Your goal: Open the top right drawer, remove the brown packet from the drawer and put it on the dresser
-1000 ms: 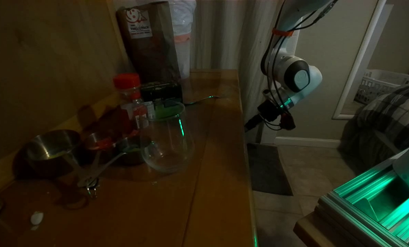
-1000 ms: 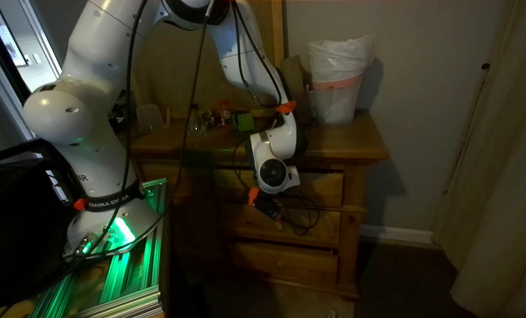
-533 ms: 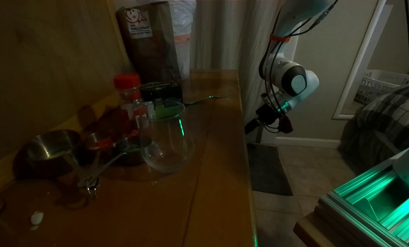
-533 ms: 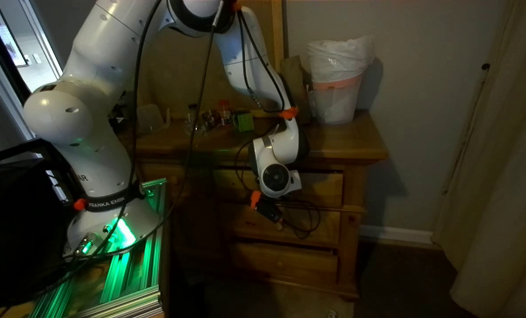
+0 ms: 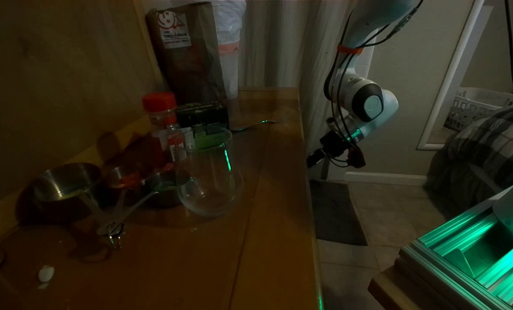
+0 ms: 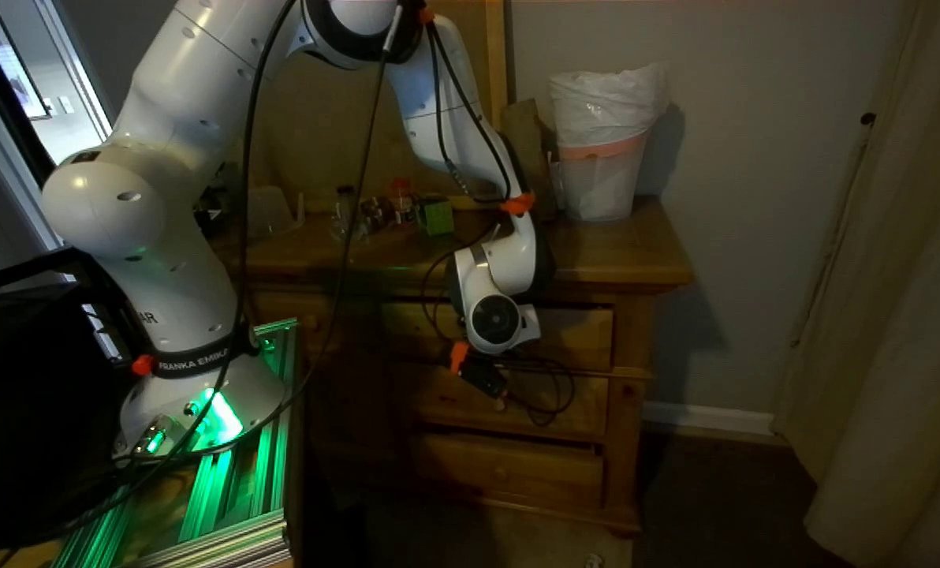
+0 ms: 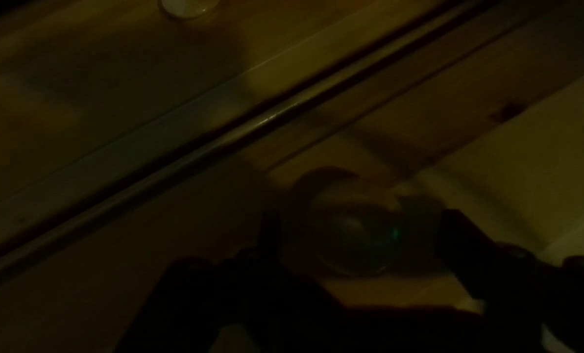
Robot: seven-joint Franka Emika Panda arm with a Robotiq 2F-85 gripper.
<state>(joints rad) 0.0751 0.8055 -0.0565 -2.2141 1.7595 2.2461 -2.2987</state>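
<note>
Brown wooden top right drawer point(image 6: 576, 333), right of centre in an exterior view; brown packet unseen. The parted black gripper point(image 7: 360, 223) seemed to bracket a round glossy knob point(image 7: 353, 233), lower centre of the wrist view; shallow closure on its curve risked slipping

The dresser point(image 6: 624, 244) and its top right drawer point(image 6: 576, 335) looked honey-brown to me, the gripper point(image 7: 360, 216) black, the arm point(image 6: 178, 102) white with orange bands point(image 6: 517, 203), the jar lid point(image 5: 159, 102) red, the paper bag point(image 5: 190, 69) brown with a red-and-white label point(image 5: 174, 32), the cloth point(image 5: 499, 135) checked dark and pale.
</note>
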